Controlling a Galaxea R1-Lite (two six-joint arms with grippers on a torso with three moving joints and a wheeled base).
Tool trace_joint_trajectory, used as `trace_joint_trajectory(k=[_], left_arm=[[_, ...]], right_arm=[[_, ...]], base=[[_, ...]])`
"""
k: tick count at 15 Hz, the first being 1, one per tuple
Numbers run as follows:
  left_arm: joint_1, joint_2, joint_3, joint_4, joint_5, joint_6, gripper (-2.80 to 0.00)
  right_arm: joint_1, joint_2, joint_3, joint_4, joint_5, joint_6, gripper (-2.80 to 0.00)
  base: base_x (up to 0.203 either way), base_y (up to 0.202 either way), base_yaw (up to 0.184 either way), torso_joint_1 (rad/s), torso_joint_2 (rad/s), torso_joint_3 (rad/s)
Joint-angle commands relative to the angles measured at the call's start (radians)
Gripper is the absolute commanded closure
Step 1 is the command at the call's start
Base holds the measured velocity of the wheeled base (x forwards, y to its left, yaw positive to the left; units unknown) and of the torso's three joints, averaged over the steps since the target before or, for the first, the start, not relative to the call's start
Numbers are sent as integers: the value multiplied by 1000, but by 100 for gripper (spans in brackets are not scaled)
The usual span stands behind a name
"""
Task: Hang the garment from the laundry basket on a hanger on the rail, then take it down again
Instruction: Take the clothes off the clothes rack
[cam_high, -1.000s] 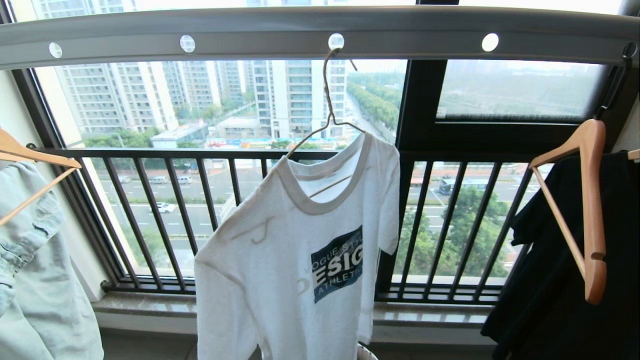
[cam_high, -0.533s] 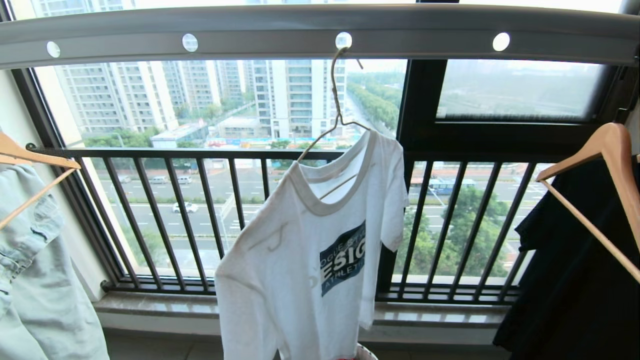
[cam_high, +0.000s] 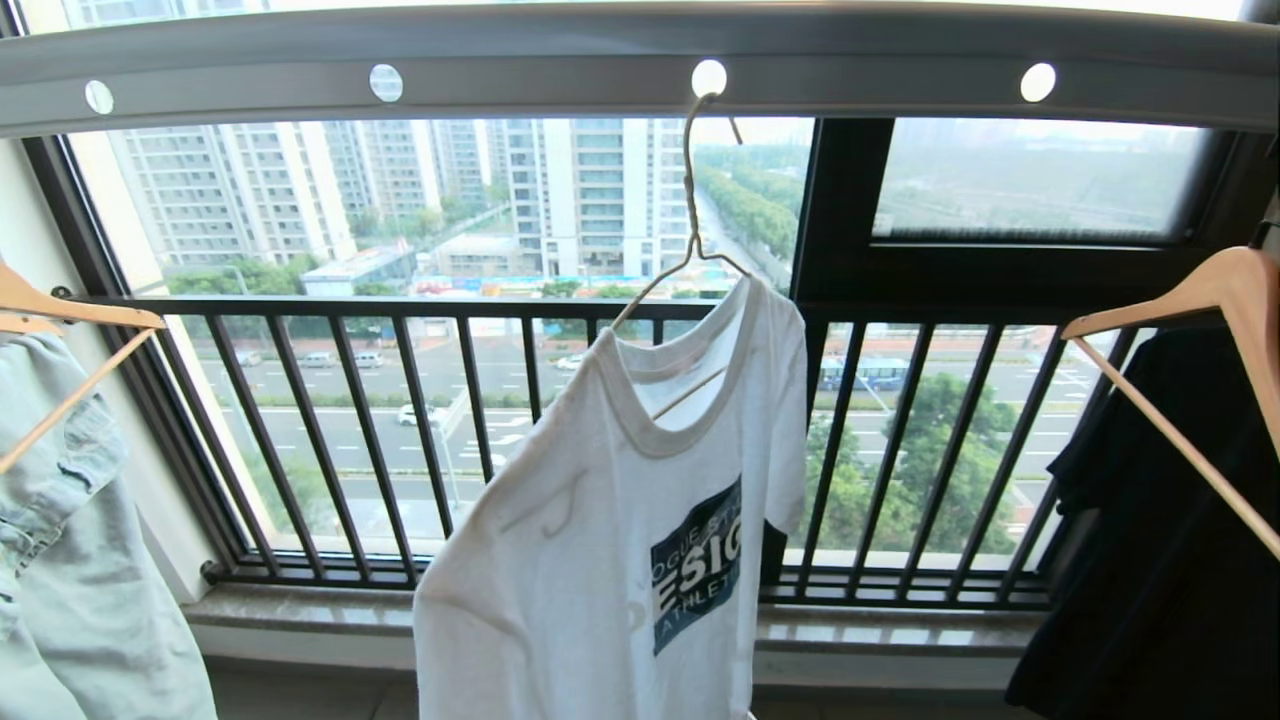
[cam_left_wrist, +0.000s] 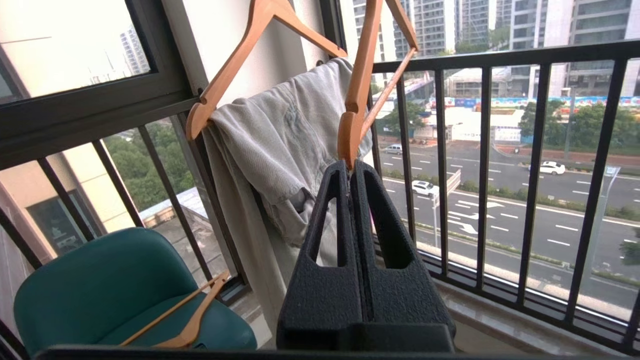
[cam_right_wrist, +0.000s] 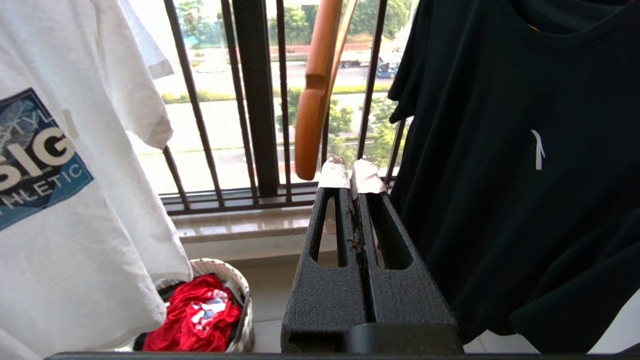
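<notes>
Hung on a hanger (cam_high: 690, 250) hooked into a hole of the rail (cam_high: 560, 65) overhead: T-shirt (cam_high: 620, 540), tilted, before the window railing (cam_high: 400, 310). To its left, jeans (cam_high: 70, 560) on a wooden hanger (cam_high: 70, 315); to its right, shirt (cam_high: 1160, 560) on another. Below the T-shirt, on the floor, basket (cam_right_wrist: 235, 285) with a garment (cam_right_wrist: 197, 315) in it.

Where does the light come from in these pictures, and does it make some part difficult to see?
Head view: daylight from the window behind, so the garment is backlit and the hanger shows through it; the rail bows like lens distortion. Right wrist view: the black shirt is nearly featureless. Left wrist view: evenly lit.
</notes>
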Motion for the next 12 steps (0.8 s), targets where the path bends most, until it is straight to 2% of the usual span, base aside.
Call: trace_joint_trajectory(k=[1, 4, 5, 7, 10, 11, 12], left_arm=[[-18, -89, 32, 54, -55, -11, 0], [-25, -233, 41, 272, -226, -57, 0], [-26, -240, 40, 307, -272, -110, 0], [-27, -239, 43, 316, -406, -155, 0], [-26, -239, 45, 368, -559, -214, 0], [-27, -239, 44, 403, -584, -229, 0], [-27, -239, 44, 460, -596, -234, 0]], right_arm=[[1, -86, 76, 2, 1, -26, 0], [34, -206, 156, -6, 29, -57, 0], [42, -263, 191, -7, 62, -79, 0], [50, -337, 314, -50, 117, -99, 0], [53, -336, 529, -309, 134, -109, 0], [53, -336, 581, -408, 138, -115, 0], [53, -336, 598, -440, 140, -119, 0]], base=[[0, 0, 0, 0, 0, 0], [0, 0, 0, 0, 0, 0], [0, 0, 0, 0, 0, 0], [0, 0, 0, 0, 0, 0], [0, 0, 0, 0, 0, 0], [0, 0, 0, 0, 0, 0], [0, 0, 0, 0, 0, 0]])
